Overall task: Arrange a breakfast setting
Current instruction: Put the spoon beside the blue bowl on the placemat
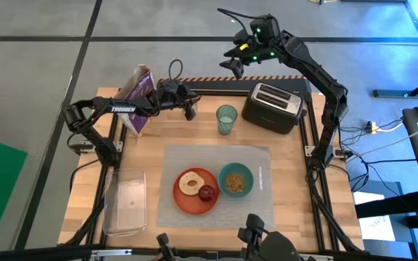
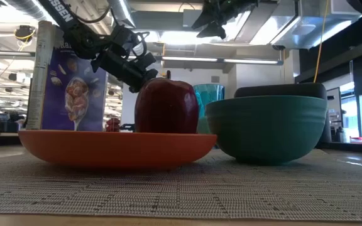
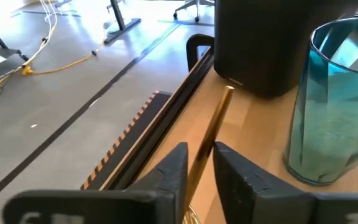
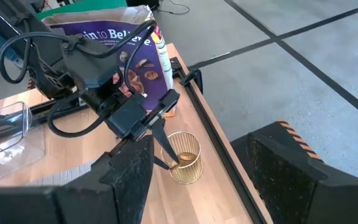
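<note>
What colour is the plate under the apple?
Orange; the plate shows best in the high view.

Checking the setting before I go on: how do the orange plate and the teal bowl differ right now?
The orange plate is wide and shallow; the teal bowl is smaller across but deep and taller-walled. The plate holds a bagel-like ring and a dark red fruit; the bowl holds brownish cereal. Both sit side by side on the grey placemat.

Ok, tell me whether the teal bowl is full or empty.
Not empty: the high view shows brownish cereal-like contents in the teal bowl. How deep they go cannot be told; its wall hides them in the low view.
</note>
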Controlling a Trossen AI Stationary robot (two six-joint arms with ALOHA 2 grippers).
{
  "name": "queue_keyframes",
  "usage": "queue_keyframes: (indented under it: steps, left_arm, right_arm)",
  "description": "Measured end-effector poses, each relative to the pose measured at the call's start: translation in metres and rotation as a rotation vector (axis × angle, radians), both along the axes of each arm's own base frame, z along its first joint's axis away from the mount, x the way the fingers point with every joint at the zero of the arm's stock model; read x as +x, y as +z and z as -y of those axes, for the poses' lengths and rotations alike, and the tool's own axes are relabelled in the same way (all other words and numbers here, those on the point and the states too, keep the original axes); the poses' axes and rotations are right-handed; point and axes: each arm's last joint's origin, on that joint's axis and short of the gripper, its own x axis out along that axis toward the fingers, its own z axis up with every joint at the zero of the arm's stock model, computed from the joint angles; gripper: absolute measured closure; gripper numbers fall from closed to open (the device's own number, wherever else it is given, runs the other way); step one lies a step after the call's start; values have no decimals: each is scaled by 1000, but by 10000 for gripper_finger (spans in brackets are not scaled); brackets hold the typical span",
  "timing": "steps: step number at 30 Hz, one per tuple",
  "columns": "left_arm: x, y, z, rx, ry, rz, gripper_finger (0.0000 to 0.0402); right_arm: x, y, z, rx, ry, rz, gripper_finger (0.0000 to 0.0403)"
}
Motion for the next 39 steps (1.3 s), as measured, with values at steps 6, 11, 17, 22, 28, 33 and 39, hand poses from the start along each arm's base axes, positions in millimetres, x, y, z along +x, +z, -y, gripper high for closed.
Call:
queue_keyframes:
  steps: [6, 11, 17, 22, 28, 33, 39]
  left_arm:
    - [0, 0, 0, 18, -10, -11, 369]
    - [0, 0, 0, 20, -10, -10, 396]
    - [0, 0, 0, 12, -5, -7, 397]
    - [0, 0, 0, 10, 3, -6, 382]
    - [0, 0, -1, -17, 52, 10, 314]
    - [3, -3, -3, -8, 52, 22, 245]
    - [17, -17, -7, -19, 28, 5, 225]
  right_arm:
    - [0, 0, 0, -3, 3, -4, 155]
    - [0, 0, 0, -10, 8, -8, 155]
    - [0, -1, -1, -13, 21, -8, 155]
    - [0, -1, -1, -19, 28, -17, 155]
    - [-2, -5, -2, -17, 43, -53, 155]
    - [-2, -5, -2, -26, 49, -57, 155]
    - [-4, -5, -1, -34, 57, -62, 155]
